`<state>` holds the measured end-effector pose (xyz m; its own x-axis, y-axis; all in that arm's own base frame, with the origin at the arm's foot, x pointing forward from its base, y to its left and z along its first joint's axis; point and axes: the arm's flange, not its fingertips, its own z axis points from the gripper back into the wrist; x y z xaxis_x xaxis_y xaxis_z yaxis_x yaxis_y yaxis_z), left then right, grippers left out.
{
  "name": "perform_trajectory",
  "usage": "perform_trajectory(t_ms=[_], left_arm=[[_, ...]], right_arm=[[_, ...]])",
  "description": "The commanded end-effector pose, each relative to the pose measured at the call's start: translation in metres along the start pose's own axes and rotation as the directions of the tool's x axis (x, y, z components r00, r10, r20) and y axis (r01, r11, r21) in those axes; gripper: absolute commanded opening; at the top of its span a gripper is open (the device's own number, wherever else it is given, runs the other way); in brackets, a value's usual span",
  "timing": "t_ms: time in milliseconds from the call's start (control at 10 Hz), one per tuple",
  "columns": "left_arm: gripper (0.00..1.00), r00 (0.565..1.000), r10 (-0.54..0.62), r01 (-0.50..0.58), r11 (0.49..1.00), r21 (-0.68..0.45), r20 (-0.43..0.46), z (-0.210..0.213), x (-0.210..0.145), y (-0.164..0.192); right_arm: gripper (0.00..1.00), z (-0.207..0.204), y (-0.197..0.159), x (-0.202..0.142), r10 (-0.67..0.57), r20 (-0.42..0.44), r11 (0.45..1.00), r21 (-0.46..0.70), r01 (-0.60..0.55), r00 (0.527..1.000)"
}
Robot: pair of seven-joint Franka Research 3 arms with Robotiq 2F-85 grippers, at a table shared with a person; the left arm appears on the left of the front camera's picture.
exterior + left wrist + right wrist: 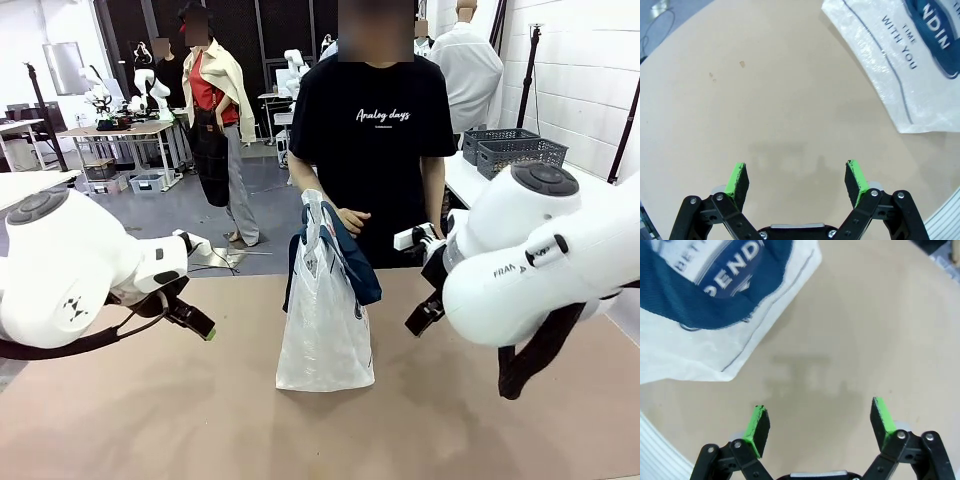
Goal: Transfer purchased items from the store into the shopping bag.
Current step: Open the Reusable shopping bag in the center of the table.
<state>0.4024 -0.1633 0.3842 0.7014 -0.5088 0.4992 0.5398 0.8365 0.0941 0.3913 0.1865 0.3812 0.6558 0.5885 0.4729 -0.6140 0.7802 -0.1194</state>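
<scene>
Hovering wide open and empty: left gripper, right gripper, above table, touching nothing. Shopping bag stands mid-frame in front view; wrist views crop it at top edge, print cut off.

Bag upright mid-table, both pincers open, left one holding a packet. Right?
Not quite. The left pincer is open but holds nothing: in the left wrist view, bare table lies between its pads. The rest stands: the bag is upright mid-table, and the right pincer is open too.
</scene>
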Motion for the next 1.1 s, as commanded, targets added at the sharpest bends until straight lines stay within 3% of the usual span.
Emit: perform_trajectory(t_ms=[0,400,500,700,800,1000], left_arm=[[1.00,0.999,0.031,-0.032,0.998,-0.055,-0.020,0.020,0.017,-0.002],[1.00,0.993,0.120,-0.118,0.990,-0.083,0.011,0.051,0.071,-0.009],[1.00,0.991,0.133,-0.134,0.989,-0.066,-0.023,0.062,0.093,-0.010],[1.00,0.993,0.117,-0.117,0.989,-0.086,-0.014,0.076,0.120,-0.010],[1.00,1.000,0.019,-0.019,0.998,-0.057,0.002,0.083,0.131,-0.009],[1.00,0.997,0.033,-0.023,0.989,-0.145,0.065,0.089,0.154,-0.005]], right_arm=[[1.00,0.024,-0.012,0.017,-0.017,-0.035,0.997,0.076,0.019,0.999],[1.00,0.072,-0.039,0.080,-0.091,-0.106,0.991,0.091,0.101,0.990],[1.00,0.082,-0.045,0.100,-0.092,-0.119,0.991,0.087,0.103,0.989],[1.00,0.095,-0.055,0.137,-0.106,-0.137,0.990,0.080,0.118,0.985],[1.00,0.101,-0.058,0.155,-0.102,-0.121,0.987,0.110,0.115,0.987],[1.00,0.103,-0.058,0.187,-0.101,-0.089,0.986,0.121,0.111,0.991]])
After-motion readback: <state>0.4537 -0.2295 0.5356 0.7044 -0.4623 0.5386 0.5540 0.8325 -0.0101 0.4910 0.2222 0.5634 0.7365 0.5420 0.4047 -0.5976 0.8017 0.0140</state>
